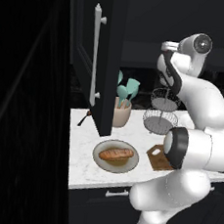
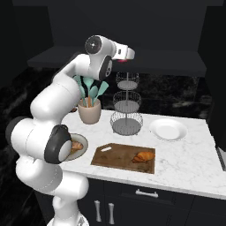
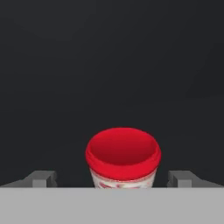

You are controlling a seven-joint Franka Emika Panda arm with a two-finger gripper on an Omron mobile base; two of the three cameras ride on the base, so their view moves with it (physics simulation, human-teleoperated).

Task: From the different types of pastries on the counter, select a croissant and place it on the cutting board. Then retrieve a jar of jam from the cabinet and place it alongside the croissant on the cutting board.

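My tool (image 3: 123,181) is spread wide, its two grey fingertips (image 3: 41,178) flanking the squat red jar of jam (image 3: 123,154) without touching it; the jar stands upright, lid toward me, against the dark inside of the tall black cabinet (image 1: 110,59). The cabinet's door hangs open over the white marble table (image 2: 185,159). Below, a three-tier wire basket stand (image 2: 127,106) rises at about 6 o'clock of my hand, a beige pot of teal utensils (image 2: 89,108) beside it. The small orange-brown croissant (image 2: 144,156) lies on the dark brown wooden cutting board (image 2: 114,158), long axis along the board, free board at its 9 o'clock. A long golden loaf (image 1: 116,154) rests on a round grey plate (image 1: 98,159).
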